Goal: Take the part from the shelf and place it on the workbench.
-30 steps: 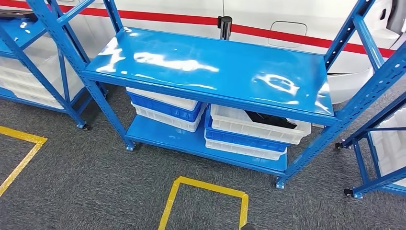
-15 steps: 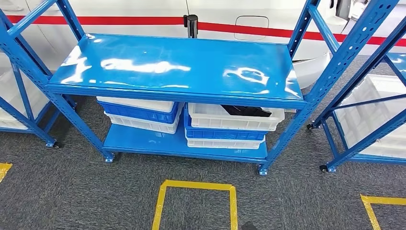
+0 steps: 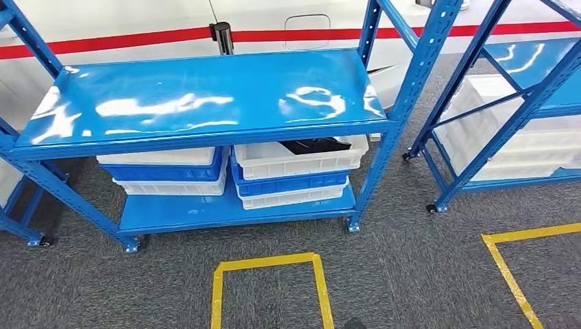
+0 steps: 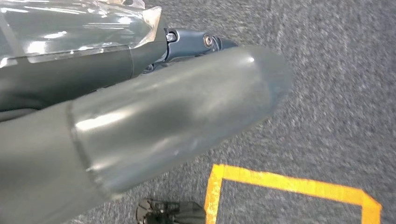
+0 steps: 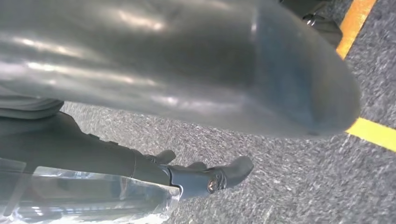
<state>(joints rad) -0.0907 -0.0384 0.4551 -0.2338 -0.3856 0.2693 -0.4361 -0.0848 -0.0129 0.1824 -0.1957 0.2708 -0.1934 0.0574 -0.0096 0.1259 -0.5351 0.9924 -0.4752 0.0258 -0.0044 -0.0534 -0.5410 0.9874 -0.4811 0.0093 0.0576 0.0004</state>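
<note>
The blue shelf (image 3: 205,96) stands dead ahead on grey carpet (image 3: 411,274), its top deck bare and glossy. Below, on the lower deck, two stacks of white and blue bins; the dark part (image 3: 312,145) lies in the top white bin (image 3: 301,159) of the right stack. Left hand (image 4: 140,126) and right hand (image 5: 187,65) hang over the carpet by yellow floor tape (image 4: 289,183); the right hand's fingers are apart; whether the left hand's are apart or together, can't tell.

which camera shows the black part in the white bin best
The head view. The black part lies in the top white bin of the right-hand stack on the shelf's lower level, partly hidden under the upper board. Both wrist views look down at grey carpet and yellow floor tape, away from the part.
</note>
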